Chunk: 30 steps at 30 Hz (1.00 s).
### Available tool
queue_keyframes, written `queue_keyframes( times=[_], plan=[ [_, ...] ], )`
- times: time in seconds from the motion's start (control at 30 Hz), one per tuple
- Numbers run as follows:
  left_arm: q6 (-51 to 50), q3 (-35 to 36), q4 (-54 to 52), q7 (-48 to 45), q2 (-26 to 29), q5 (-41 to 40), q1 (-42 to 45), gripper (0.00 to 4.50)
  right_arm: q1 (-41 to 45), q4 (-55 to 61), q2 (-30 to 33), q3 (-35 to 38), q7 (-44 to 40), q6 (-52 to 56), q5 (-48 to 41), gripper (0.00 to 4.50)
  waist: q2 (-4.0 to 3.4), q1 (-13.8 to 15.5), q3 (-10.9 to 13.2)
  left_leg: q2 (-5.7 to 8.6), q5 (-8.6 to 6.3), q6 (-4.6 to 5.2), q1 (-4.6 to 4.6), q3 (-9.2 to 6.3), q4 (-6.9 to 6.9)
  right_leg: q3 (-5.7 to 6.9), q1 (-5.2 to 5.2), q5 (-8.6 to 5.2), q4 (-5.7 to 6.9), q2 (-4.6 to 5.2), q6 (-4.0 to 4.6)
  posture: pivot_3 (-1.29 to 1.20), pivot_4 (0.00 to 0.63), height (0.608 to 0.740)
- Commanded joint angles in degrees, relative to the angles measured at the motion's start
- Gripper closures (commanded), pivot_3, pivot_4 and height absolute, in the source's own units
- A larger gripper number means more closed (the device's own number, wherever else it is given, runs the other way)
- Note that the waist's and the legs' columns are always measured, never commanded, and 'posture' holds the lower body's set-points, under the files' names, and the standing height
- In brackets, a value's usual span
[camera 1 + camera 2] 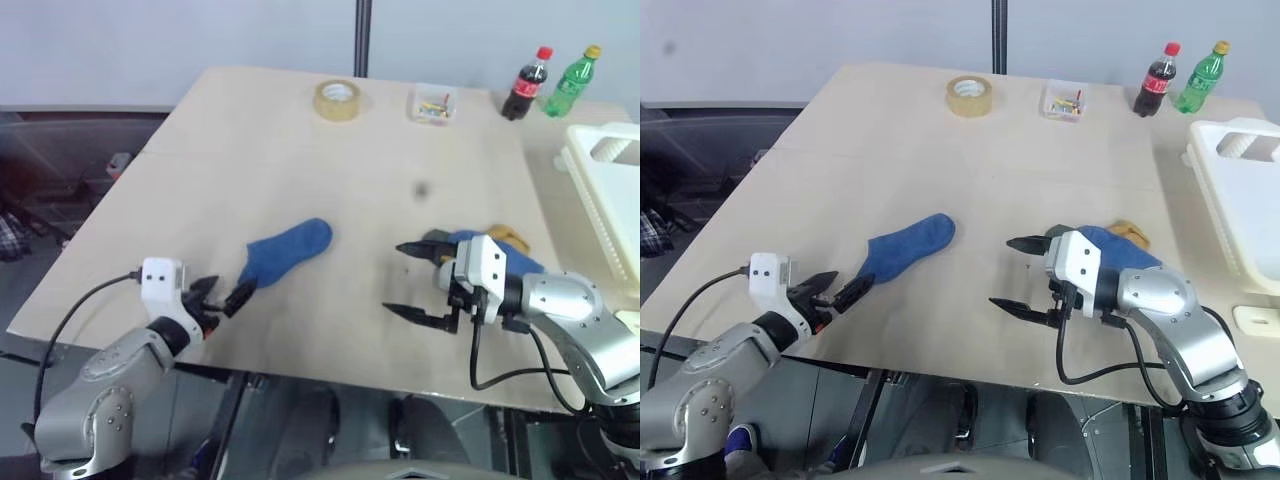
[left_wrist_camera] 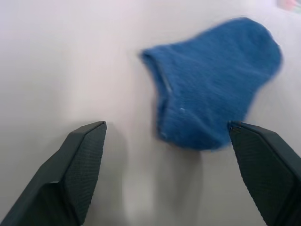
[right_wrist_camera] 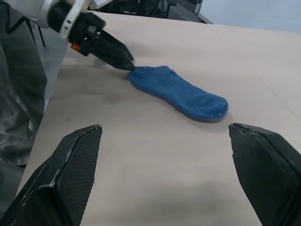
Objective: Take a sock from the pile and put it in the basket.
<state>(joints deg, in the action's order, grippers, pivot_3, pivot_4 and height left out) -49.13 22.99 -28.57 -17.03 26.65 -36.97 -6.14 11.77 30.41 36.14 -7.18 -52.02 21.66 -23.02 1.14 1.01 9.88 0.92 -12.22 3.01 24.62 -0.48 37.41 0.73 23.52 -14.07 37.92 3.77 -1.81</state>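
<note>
step: pickup of blue sock [image 1: 285, 252], lying flat on tan table [image 1: 250, 140], well apart from basket [image 1: 610, 200]. left gripper [image 1: 222, 293] at sock's cuff, fingers spread wide, nothing held. right gripper [image 1: 420, 283] gaping, empty, pile [image 1: 500, 243] behind it. next: close on cuff, lift, carry past pile to basket. grey wall beyond table.

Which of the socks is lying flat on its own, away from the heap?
The royal-blue sock, stretched out alone on the table by the left gripper. The other socks sit bunched behind the right gripper.
</note>
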Motion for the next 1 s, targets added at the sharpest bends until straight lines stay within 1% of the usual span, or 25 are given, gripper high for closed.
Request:
queue_keyframes(
  times=[0.03,0.07,0.1,0.13,0.17,0.2,0.33,0.37,0.4,0.53,0.63,0.73,0.87,1.0],
  plan=[
    [1.74,-2.55,0.6,3.45,-2.41,2.66,1.42,0.02,0.5,0.67,0.11,0.76,0.01,-1.35,-0.1,0.0,0.0,-0.01,0.0,0.01,0.0,0.0,0.01,0.0,0.0,0.0,0.0,0.03,0.0,0.0,-0.04,0.0,0.15,0.74],
    [1.72,-3.09,1.22,4.52,-3.08,3.51,1.84,0.41,0.46,0.68,0.13,0.8,0.01,-1.36,-0.07,0.0,0.0,-0.02,0.0,0.01,0.0,0.0,0.0,0.0,0.0,0.0,0.0,0.09,0.0,0.0,-0.16,0.0,0.15,0.74],
    [1.99,-3.61,1.66,4.86,-3.66,4.04,2.12,0.54,0.43,0.72,0.18,0.86,0.01,-1.35,-0.04,0.0,-0.02,-0.02,-0.02,0.01,0.0,0.0,0.0,0.0,0.0,0.0,0.0,0.09,0.01,-0.01,-0.16,0.0,0.15,0.74],
    [2.22,-3.95,1.88,4.96,-3.93,4.35,2.24,0.82,0.41,0.75,0.2,0.89,0.01,-1.34,-0.02,0.0,-0.03,-0.03,-0.02,0.01,0.0,0.0,-0.02,0.0,0.0,0.0,0.0,0.09,0.02,-0.01,-0.16,0.0,0.15,0.74],
    [2.34,-4.07,1.83,4.86,-4.18,4.34,2.23,1.22,0.33,0.82,0.25,0.98,0.0,-1.33,-0.06,0.0,-0.03,-0.04,-0.03,0.01,0.0,0.0,-0.02,0.0,0.0,0.0,0.0,0.09,0.03,-0.02,-0.17,0.0,0.15,0.74],
    [2.57,-4.21,1.87,4.63,-4.08,4.61,2.18,1.73,0.37,0.8,0.26,1.01,0.08,-1.24,-0.03,0.0,-0.03,-0.04,-0.03,0.01,0.0,0.0,-0.02,0.0,0.0,0.0,0.0,0.09,0.03,-0.03,-0.17,0.0,0.15,0.74],
    [4.2,-3.79,2.14,2.41,-2.94,4.75,1.74,3.4,0.58,0.48,0.15,0.87,0.28,-1.22,0.21,0.0,-0.03,-0.05,-0.03,0.01,0.0,0.0,0.0,0.0,0.0,0.0,0.0,0.09,0.01,-0.02,-0.16,0.0,0.15,0.74],
    [4.6,-3.25,2.26,1.3,-2.6,4.12,1.7,3.92,0.63,0.41,0.08,0.76,0.35,-1.24,0.31,0.0,-0.03,-0.05,-0.03,0.01,0.0,0.0,0.0,0.0,0.0,0.0,0.0,0.09,0.0,-0.02,-0.16,0.0,0.15,0.74],
    [4.56,-2.91,2.3,-0.46,-1.08,3.87,1.47,4.47,0.7,0.34,-0.01,0.66,0.45,-1.25,0.38,0.0,-0.02,-0.06,-0.02,0.01,0.0,0.0,0.0,0.0,0.0,0.0,0.0,0.09,0.01,-0.03,-0.16,0.0,0.15,0.74],
    [4.9,0.74,2.7,-5.53,2.75,1.06,1.11,4.47,0.54,0.19,-0.27,0.59,0.69,-1.63,0.63,0.0,-0.02,-0.15,-0.02,-0.01,0.0,0.0,-0.01,0.0,-0.01,0.0,0.02,-0.02,0.02,-0.04,0.03,0.0,0.15,0.74],
    [5.08,5.72,3.55,-10.51,6.49,-2.36,0.85,4.47,0.64,-0.23,-0.59,0.41,0.84,-1.99,1.09,0.0,-0.01,-0.19,-0.01,-0.01,0.0,0.0,0.0,0.0,-0.01,0.0,0.02,-0.02,0.01,-0.04,0.04,0.0,0.15,0.74],
    [5.31,9.63,5.61,-16.38,11.59,-3.8,-1.03,4.47,0.55,-0.51,-0.82,0.3,0.78,-2.34,1.38,0.0,-0.02,-0.3,-0.01,-0.01,0.0,0.0,0.0,0.0,-0.01,0.0,0.04,-0.03,0.01,-0.03,0.04,0.0,0.15,0.74],
    [2.51,16.82,8.61,-25.59,19.84,-9.28,-2.36,4.47,0.59,-1.5,-1.41,-0.07,0.84,-3.36,2.01,0.0,0.0,-0.21,0.01,-0.03,0.0,-0.01,0.01,0.0,-0.04,0.0,0.07,-0.03,-0.02,-0.03,0.05,0.0,0.15,0.74],
    [-0.41,18.39,8.21,-28.99,23.93,-12.73,-2.47,4.47,0.53,-2.02,-1.83,-0.61,0.71,-4.06,2.51,0.0,0.01,-0.15,0.02,0.02,-0.01,-0.01,0.01,-0.02,-0.05,0.03,0.06,-0.04,-0.07,0.09,0.06,0.0,0.15,0.74]
  ],
)
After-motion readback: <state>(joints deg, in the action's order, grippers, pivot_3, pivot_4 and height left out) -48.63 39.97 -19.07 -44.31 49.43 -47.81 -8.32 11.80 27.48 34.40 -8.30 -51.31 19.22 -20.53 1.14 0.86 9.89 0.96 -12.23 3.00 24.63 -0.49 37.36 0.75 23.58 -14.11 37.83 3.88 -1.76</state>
